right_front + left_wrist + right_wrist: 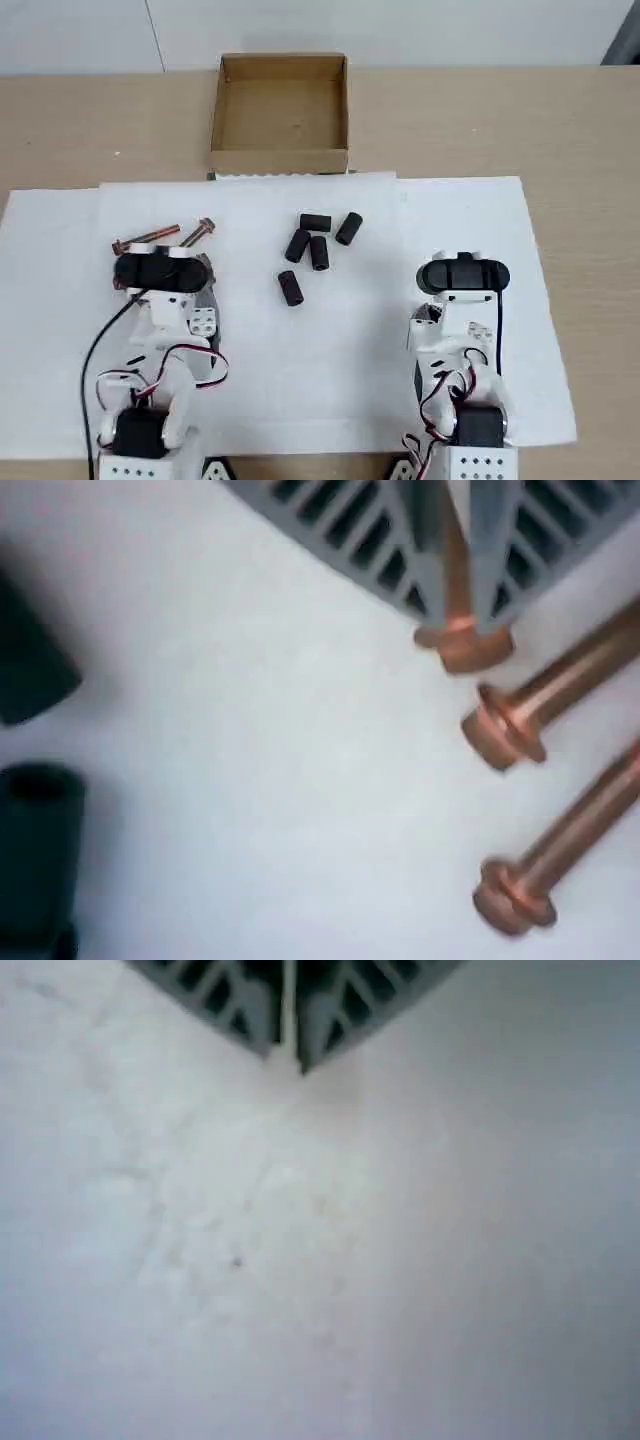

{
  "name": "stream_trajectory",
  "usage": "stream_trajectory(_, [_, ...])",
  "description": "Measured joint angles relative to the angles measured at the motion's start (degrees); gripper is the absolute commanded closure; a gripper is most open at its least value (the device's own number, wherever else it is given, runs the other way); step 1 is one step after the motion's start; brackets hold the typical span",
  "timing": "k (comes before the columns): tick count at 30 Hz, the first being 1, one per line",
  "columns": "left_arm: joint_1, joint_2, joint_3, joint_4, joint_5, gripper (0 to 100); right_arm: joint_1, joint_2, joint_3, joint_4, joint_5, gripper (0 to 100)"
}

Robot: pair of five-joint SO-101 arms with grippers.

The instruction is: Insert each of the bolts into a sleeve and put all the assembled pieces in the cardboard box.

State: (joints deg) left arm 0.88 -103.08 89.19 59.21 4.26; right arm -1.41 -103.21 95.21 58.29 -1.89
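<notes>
Bolt (462, 645) in left jaws; cardboard box (280, 160) beyond.

5 black sleeves (319, 252), 5 copper bolts (505, 725) sit unassembled outside cardboard box (281, 157).

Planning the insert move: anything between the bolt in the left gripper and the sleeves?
Nothing visible. The left gripper is shut on a bolt; bare white paper lies between it and the nearest sleeve. Other loose bolts lie beside it, off that path.
</notes>
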Motion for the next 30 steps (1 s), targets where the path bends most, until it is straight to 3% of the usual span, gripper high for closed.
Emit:
stream_trajectory(8, [-3.1, 3.5, -15.3, 7.4, -3.8, 99, 0.0, 0.0, 0.0, 0.0, 0.0, 99.5])
stream_trajectory(13, [-10.0, 18.1, -28.4, 8.5, -6.7, 99, 0.0, 0.0, 0.0, 0.0, 0.0, 99.5])
stream_trajectory(20, [-11.5, 39.7, -46.8, 19.8, -4.0, 99, 0.0, 0.0, 0.1, 0.0, 0.0, 99.5])
stream_trajectory(24, [-11.5, 43.4, -52.2, 21.1, -0.7, 99, 0.0, 0.0, 0.1, 0.0, 0.0, 99.5])
stream_trajectory(30, [-11.5, 44.4, -53.8, 21.0, -2.8, 99, 0.0, 0.0, 0.1, -1.2, 0.0, 99.5])
